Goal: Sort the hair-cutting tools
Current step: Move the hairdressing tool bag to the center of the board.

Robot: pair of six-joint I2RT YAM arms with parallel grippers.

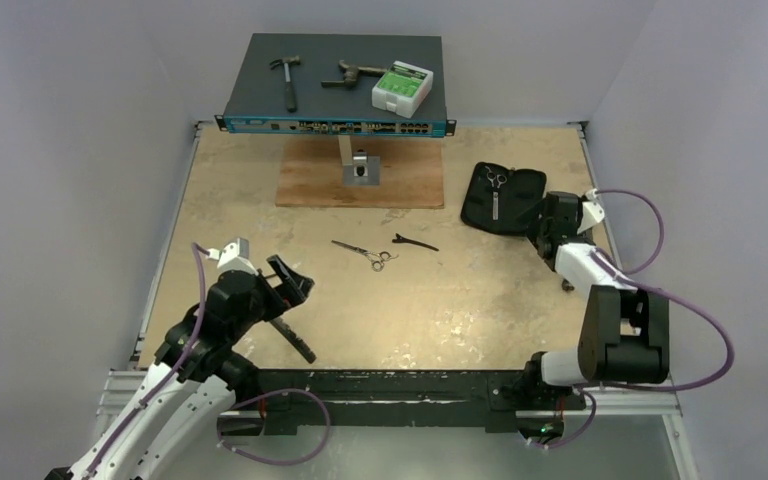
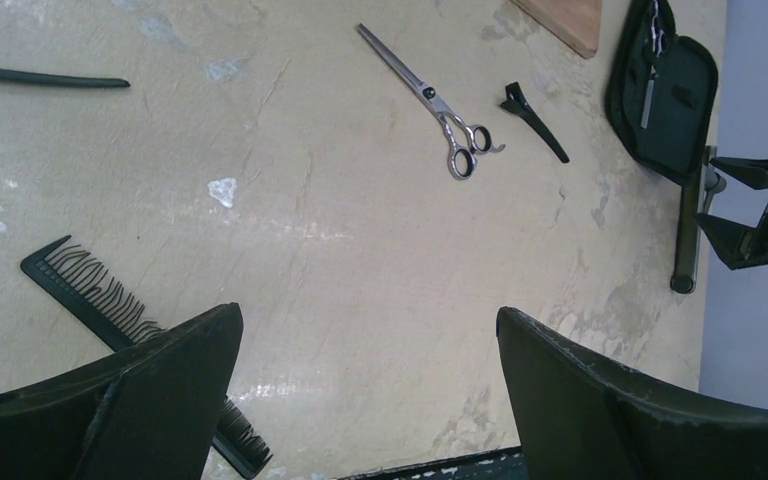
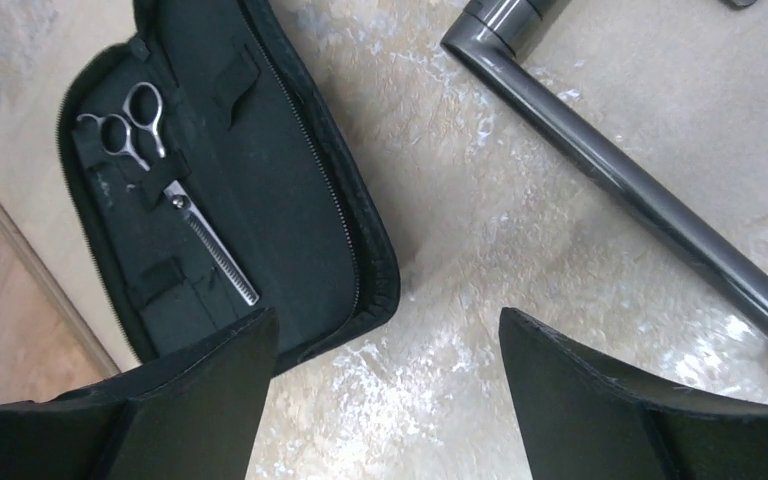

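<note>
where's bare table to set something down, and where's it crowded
Widest bare patch: centre table, between the loose scissors and hair clip and the near edge. Another lies left of the wooden board. Crowded: the right side, with the open case and right end effector; and the near left, with comb and left end effector.

Robot lab test cell, blank grey walls (image 1: pixel 50 150) boxing in a scuffed beige table (image 1: pixel 460 300), left arm (image 1: pixel 225 305) and right arm (image 1: pixel 615 325) bolted at its edge, purple cabling (image 1: pixel 661 232), rack network switch (image 1: pixel 335 126) as a shelf.

No legible text anywhere; print on green-white box (image 1: pixel 401 87) too small to read.
</note>
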